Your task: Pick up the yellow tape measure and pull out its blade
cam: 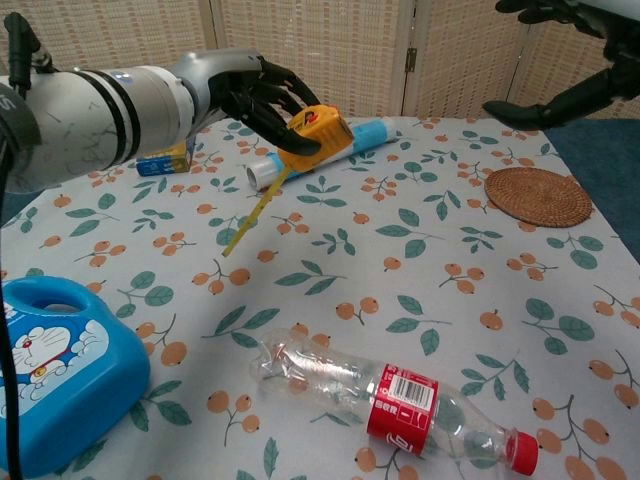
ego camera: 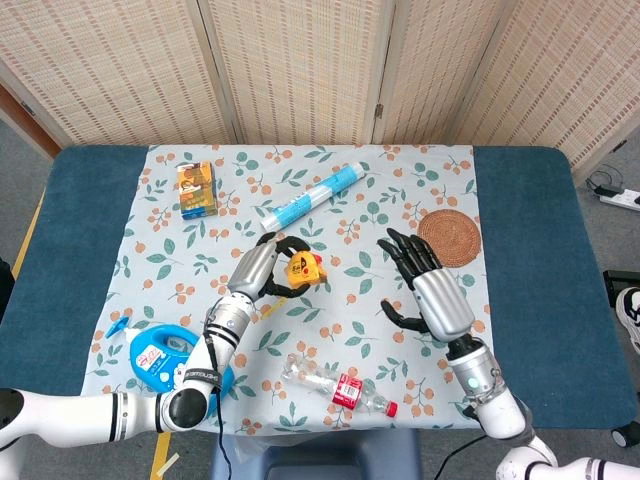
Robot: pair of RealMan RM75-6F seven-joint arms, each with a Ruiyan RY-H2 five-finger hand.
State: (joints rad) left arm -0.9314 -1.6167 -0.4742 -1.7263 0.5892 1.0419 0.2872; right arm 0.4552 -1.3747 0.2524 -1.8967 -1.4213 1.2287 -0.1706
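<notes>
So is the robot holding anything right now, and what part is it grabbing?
Yes. The left hand holds the yellow tape measure by its case, up off the table, with the blade hanging down. The right hand is open and holds nothing.

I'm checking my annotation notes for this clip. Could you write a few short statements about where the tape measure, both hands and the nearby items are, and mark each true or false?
1. The left hand holds the yellow tape measure off the table. True.
2. A length of blade hangs out of it. True.
3. The right hand grips the blade. False: it is open and apart from it.
4. The plastic bottle stands upright. False: it lies on its side.
5. The woven coaster is stacked on the blue case. False: it lies far across the tablecloth.
</notes>
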